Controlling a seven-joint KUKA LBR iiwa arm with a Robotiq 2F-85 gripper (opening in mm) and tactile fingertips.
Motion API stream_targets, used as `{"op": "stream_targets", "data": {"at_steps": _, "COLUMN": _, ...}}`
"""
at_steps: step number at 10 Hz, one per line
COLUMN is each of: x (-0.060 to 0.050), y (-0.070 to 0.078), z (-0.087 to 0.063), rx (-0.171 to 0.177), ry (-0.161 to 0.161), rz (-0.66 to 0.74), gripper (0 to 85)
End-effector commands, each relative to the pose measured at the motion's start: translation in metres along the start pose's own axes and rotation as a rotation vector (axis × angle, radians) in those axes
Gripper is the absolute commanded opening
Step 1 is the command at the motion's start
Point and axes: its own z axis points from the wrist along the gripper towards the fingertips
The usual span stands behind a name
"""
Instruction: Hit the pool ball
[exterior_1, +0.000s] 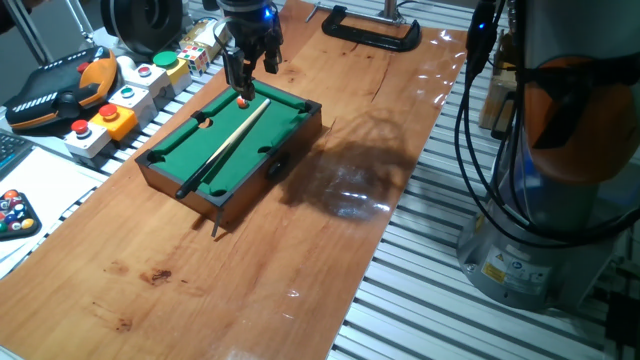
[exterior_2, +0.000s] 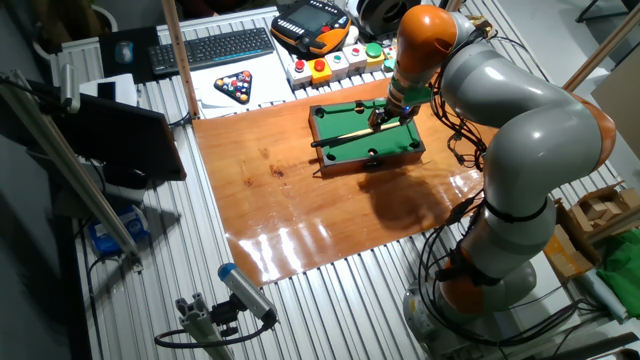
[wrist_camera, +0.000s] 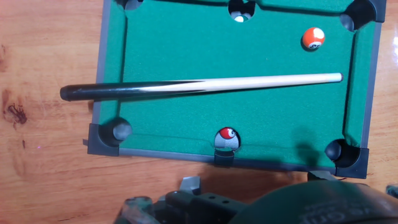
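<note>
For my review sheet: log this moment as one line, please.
stage: approach | pincer: above orange pool ball, open | cue: lying on felt, butt overhanging | red ball: in side pocket

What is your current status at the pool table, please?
End effector above table's far end, open. Pool ball loose on felt near corner pocket. Cue lies lengthwise beside it.

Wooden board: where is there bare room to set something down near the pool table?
The wooden board lies bare in front of the mini pool table, past the cue butt, and beside it toward the black clamp. The side by the button boxes is crowded; the tool hovers over the orange ball.
</note>
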Motion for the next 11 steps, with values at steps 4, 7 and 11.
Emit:
{"op": "stream_targets", "data": {"at_steps": 4, "x": -0.001, "y": 0.001, "z": -0.002, "rx": -0.014, "ry": -0.039, "rz": 0.063, "gripper": 0.7}}
{"op": "stream_targets", "data": {"at_steps": 7, "x": -0.004, "y": 0.001, "z": 0.0, "rx": -0.012, "ry": -0.037, "rz": 0.068, "gripper": 0.7}}
{"op": "stream_targets", "data": {"at_steps": 11, "x": -0.012, "y": 0.001, "z": 0.007, "rx": -0.009, "ry": -0.036, "rz": 0.085, "gripper": 0.7}}
